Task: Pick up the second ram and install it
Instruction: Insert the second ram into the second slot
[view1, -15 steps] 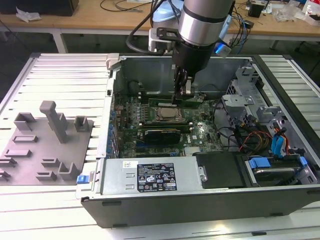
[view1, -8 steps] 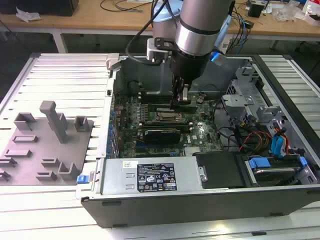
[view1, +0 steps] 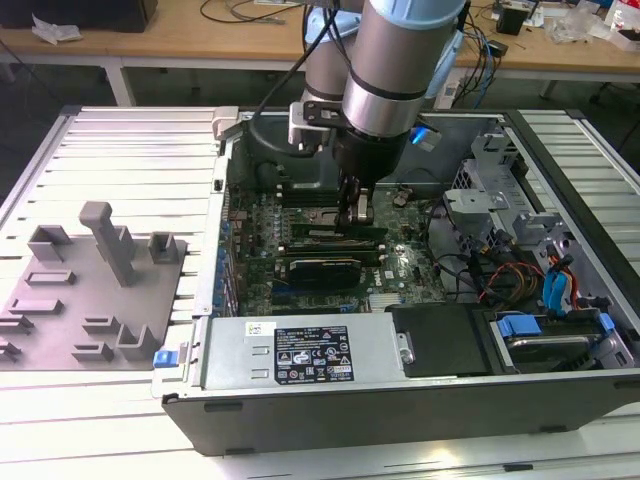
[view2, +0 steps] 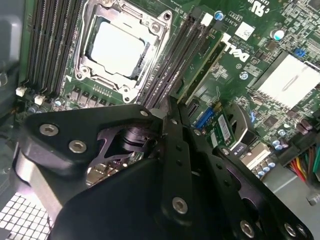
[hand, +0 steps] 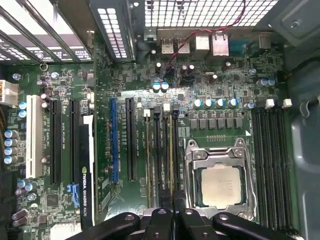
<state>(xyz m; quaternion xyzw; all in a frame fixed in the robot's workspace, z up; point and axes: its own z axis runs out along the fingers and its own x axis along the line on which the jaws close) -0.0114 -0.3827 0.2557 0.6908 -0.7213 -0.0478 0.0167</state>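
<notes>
The end effector (view2: 171, 102) is seen pressed together at the near end of the second ram (view2: 202, 62), stood on edge in the circuit board (view2: 235, 65) just ahead of the tips, so force is best applied straight down and evenly

I make out the second ram (hand: 170, 155) in the first wrist view as a thin, dark green stick. It stands upright on its long edge among the memory slots (hand: 161, 150), just beside the processor socket (hand: 220, 180) and parallel to them. I see it edge-on and can't tell whether it is fully seated.
</notes>
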